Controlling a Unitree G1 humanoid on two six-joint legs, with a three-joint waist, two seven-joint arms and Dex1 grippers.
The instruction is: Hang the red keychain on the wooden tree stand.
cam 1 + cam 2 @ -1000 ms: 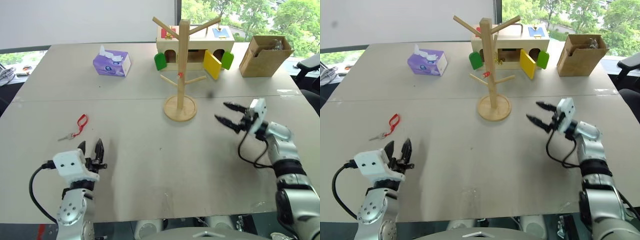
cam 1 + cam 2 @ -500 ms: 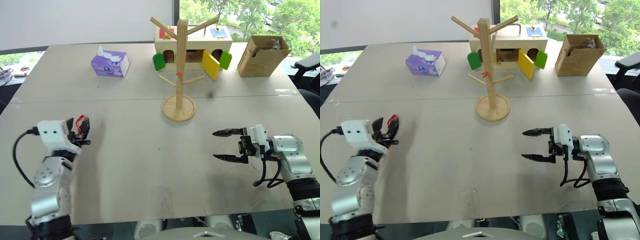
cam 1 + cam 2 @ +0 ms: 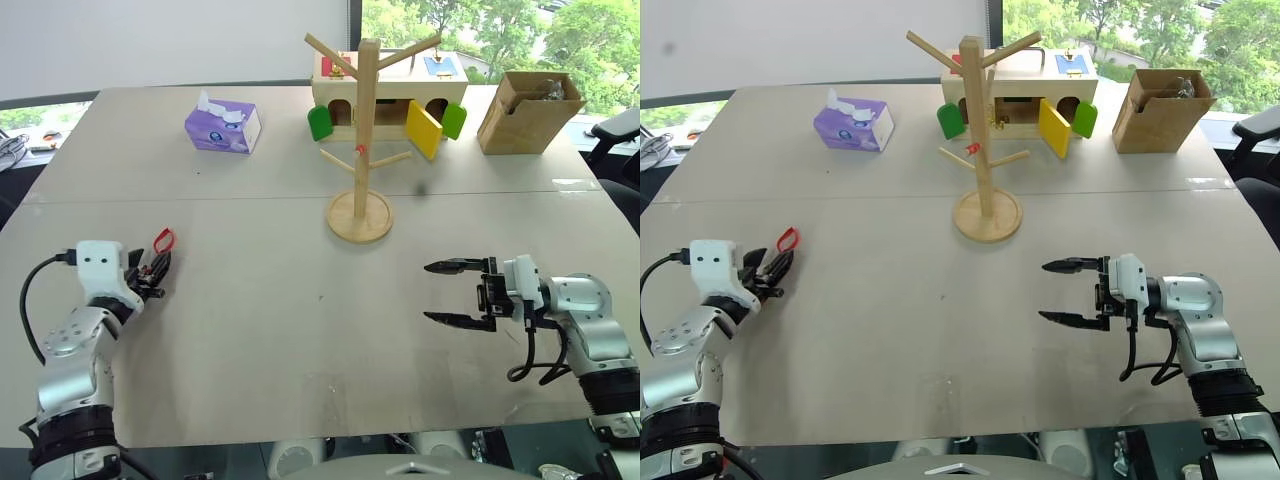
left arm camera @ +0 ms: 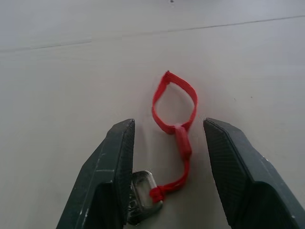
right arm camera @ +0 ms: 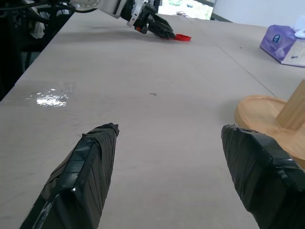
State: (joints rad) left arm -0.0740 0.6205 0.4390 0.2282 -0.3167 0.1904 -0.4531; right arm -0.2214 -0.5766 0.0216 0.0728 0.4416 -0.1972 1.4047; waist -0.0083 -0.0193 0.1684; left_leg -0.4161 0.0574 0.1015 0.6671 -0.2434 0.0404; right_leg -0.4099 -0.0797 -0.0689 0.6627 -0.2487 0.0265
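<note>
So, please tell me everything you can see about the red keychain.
The red keychain is a thin red strap, apparently woven fabric, forming a small loop that narrows into a short tail. At the tail's end sits a small silver metal piece. It lies flat on the light table, near its left edge. The left gripper stands open with one finger on each side of the strap; the metal piece lies against one finger. The keychain is not lifted.

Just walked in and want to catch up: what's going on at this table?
The robot's left gripper is open around the red keychain, which lies flat on the table, its strap between the fingers, not yet gripped. The right gripper hangs open over the table, holding nothing. The wooden tree stand stands farther back with a small red item on one of its lower pegs.
</note>
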